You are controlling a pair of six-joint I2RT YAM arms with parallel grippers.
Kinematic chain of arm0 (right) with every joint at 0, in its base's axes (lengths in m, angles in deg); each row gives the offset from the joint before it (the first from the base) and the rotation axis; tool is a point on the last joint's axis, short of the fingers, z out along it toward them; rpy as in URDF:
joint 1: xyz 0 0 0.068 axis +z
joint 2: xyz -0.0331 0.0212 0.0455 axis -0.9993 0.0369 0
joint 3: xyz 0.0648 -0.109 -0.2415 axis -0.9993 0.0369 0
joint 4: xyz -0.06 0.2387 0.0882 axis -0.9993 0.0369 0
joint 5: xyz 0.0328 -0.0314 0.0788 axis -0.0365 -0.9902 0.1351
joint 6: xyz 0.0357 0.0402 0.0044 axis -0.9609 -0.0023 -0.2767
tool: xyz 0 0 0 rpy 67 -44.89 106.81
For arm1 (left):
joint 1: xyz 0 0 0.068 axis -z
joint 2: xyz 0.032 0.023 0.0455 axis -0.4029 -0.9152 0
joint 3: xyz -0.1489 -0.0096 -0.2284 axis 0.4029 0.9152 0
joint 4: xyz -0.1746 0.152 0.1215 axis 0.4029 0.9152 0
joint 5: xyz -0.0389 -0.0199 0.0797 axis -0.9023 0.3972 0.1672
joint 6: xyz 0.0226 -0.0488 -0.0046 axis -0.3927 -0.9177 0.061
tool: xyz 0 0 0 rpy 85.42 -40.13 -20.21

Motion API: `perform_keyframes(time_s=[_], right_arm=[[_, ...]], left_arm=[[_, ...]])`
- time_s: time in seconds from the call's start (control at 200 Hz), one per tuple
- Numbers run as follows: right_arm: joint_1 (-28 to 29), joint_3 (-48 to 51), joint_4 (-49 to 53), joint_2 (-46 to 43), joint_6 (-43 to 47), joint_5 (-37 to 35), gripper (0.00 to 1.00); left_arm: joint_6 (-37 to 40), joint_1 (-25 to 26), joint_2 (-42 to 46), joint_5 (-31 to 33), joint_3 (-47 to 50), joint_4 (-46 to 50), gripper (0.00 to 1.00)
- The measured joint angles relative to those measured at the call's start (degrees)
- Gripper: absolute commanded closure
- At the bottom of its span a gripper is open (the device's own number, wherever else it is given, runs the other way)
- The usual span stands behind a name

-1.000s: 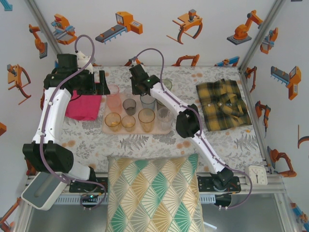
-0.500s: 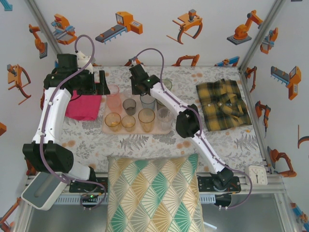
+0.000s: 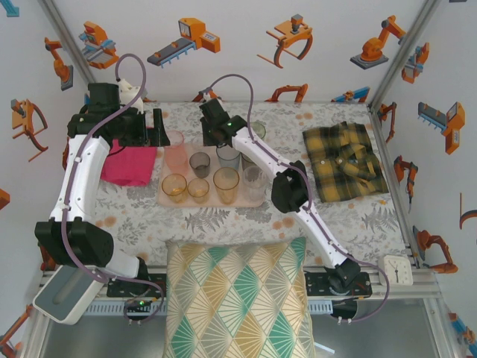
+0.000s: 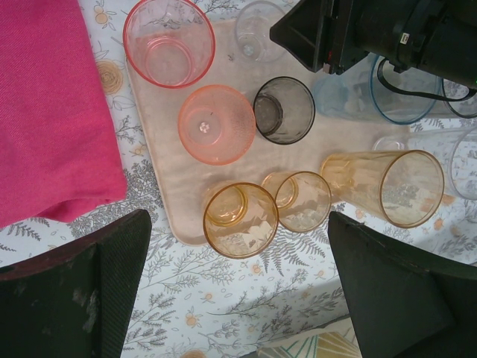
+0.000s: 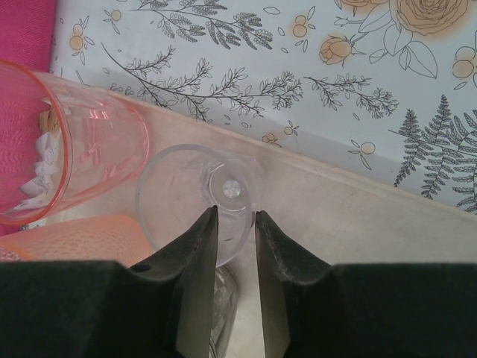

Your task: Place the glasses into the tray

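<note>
Several tinted glasses stand on the pale pink-beige tray (image 3: 253, 200): two pink ones (image 3: 174, 149), a grey one (image 3: 200, 162), a blue one (image 3: 228, 156) and three amber ones (image 3: 198, 189). My right gripper (image 5: 236, 224) hangs over the tray's far edge, its fingers straddling the near wall of a clear glass (image 5: 179, 201) that stands on the tray. A gap shows on both sides of the wall, so it is open. My left gripper (image 4: 237, 283) is wide open above the table, by the tray's far left corner, with nothing between its fingers.
A bright pink folded cloth (image 3: 128, 165) lies left of the tray. A greenish glass (image 3: 258, 128) stands on the table behind the right arm. A yellow plaid shirt (image 3: 344, 160) lies at the right. A patterned cushion (image 3: 238, 298) covers the near edge.
The right gripper's jaws have spread a little around the clear glass's wall. Neither arm has visibly moved, and the glasses stand where they were.
</note>
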State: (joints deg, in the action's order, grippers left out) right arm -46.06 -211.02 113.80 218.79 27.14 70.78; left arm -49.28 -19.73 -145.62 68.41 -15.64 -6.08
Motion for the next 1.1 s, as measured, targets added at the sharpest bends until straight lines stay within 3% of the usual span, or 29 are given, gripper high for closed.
perform_keyframes(time_s=[0.536, 1.097], right_arm=[[-1.0, -0.1, 0.0, 0.0, 0.7, 0.0, 0.61], [-1.9, -2.3, -3.0, 0.0, 2.2, -0.6, 0.60]], left_arm=[[0.0, 0.0, -0.3, 0.0, 0.0, 0.0, 0.05], [0.0, -0.1, -0.5, 0.1, -0.6, 0.0, 0.04]])
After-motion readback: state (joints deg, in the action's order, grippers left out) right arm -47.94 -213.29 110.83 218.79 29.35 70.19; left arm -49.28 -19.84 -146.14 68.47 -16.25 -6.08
